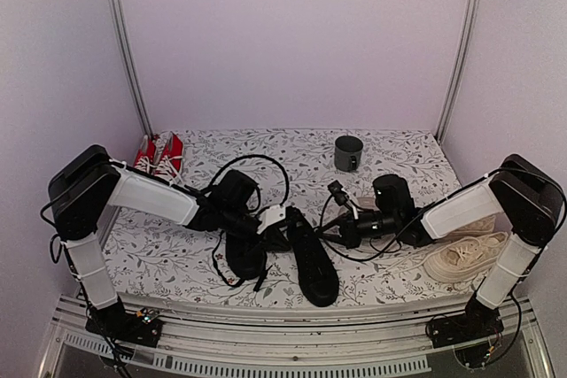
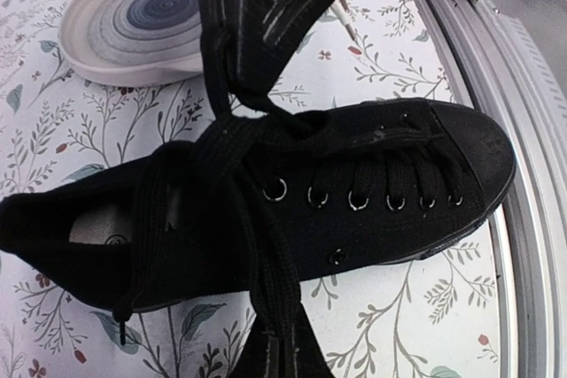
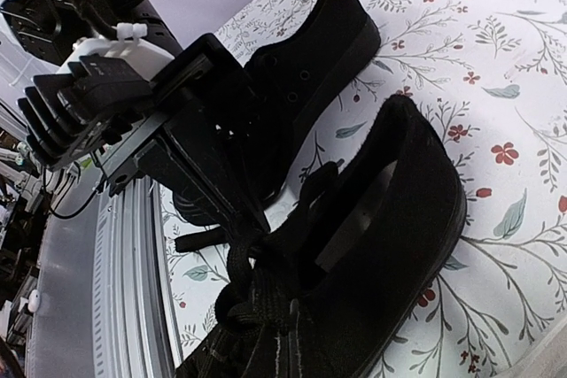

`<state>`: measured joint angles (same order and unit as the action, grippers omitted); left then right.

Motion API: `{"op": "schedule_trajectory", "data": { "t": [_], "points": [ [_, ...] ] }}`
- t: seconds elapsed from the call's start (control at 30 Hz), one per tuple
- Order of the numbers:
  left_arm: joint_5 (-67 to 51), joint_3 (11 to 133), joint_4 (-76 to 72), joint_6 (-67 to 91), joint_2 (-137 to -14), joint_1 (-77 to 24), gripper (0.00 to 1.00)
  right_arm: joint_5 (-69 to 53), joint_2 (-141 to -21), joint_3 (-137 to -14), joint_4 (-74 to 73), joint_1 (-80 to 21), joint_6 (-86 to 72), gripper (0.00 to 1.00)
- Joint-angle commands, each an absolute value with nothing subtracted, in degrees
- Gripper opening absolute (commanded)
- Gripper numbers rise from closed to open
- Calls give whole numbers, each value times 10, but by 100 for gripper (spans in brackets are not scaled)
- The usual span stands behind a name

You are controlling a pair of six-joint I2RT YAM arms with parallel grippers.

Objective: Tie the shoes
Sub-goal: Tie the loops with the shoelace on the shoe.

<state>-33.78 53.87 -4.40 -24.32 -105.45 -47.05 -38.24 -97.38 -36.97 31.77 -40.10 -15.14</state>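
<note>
Both black shoes sit low in the middle of the overhead frame, near the front edge of the flowery bench, one beside the other with toes pointing toward the front rail. The left gripper is right over them, jaws clamped shut; in its wrist view the black laces run down in a bundle across the shoe into the jaws at the bottom centre of the frame, so it's got hold of them. The right gripper comes in from the right side, jaws closed too, and its wrist view shows bunched lace at the bottom centre going between its tips (hard to say how firmly). Elsewhere: small red sneakers upper left, a grey mug near the back, cream sneakers far right, and a striped plate upper left in the left wrist view.
</note>
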Motion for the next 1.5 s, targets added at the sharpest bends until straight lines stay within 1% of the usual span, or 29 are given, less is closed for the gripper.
{"op": "schedule_trajectory", "data": {
  "t": [0.0, 0.03, 0.07, 0.13, 0.17, 0.2, 0.33, 0.43, 0.5, 0.57, 0.63, 0.73, 0.8, 0.87, 0.97, 1.03, 1.07, 1.2, 1.33, 1.47],
  "points": [
    [-339, 536, -24, -238, -1056, -477, 0, -384, -962, -358, 310, -397, -148, 1],
    [-340, 540, -23, -239, -1057, -477, 0, -388, -962, -358, 308, -397, -147, 2],
    [-342, 542, -23, -240, -1058, -477, 0, -394, -961, -357, 306, -397, -147, 6],
    [-344, 545, -24, -243, -1057, -478, 0, -405, -956, -359, 301, -398, -145, 17],
    [-343, 546, -25, -243, -1056, -479, 0, -409, -949, -360, 299, -398, -143, 25],
    [-343, 546, -25, -245, -1055, -479, 0, -413, -943, -359, 299, -396, -143, 29],
    [-339, 542, -29, -251, -1050, -480, 4, -431, -928, -366, 298, -390, -172, 41],
    [-334, 541, -30, -249, -1050, -481, 8, -407, -915, -376, 295, -389, -243, 45],
    [-334, 540, -36, -244, -1048, -484, 11, -342, -904, -383, 266, -394, -304, 46],
    [-333, 535, -43, -242, -1046, -486, 12, -273, -893, -388, 240, -419, -333, 47],
    [-332, 532, -47, -241, -1045, -487, 12, -235, -888, -398, 222, -452, -311, 48],
    [-332, 531, -48, -241, -1045, -487, 12, -241, -895, -417, 211, -452, -269, 48],
    [-329, 532, -47, -241, -1044, -487, 12, -269, -901, -443, 181, -451, -220, 47],
    [-327, 534, -48, -242, -1041, -487, 12, -304, -904, -471, 129, -449, -119, 48],
    [-327, 530, -54, -244, -1037, -487, 13, -354, -887, -481, 79, -428, 91, 51],
    [-325, 530, -57, -247, -1036, -487, 13, -406, -877, -484, 52, -402, 197, 52],
    [-323, 530, -56, -248, -1037, -487, 13, -418, -877, -491, 26, -395, 282, 52],
    [-320, 530, -60, -247, -1036, -486, 12, -413, -903, -540, -84, -393, 505, 53],
    [-320, 528, -65, -249, -1037, -485, 13, -424, -956, -606, -166, -393, 603, 52],
    [-318, 530, -62, -255, -1040, -485, 13, -436, -997, -649, -204, -395, 634, 51]
  ]
}}
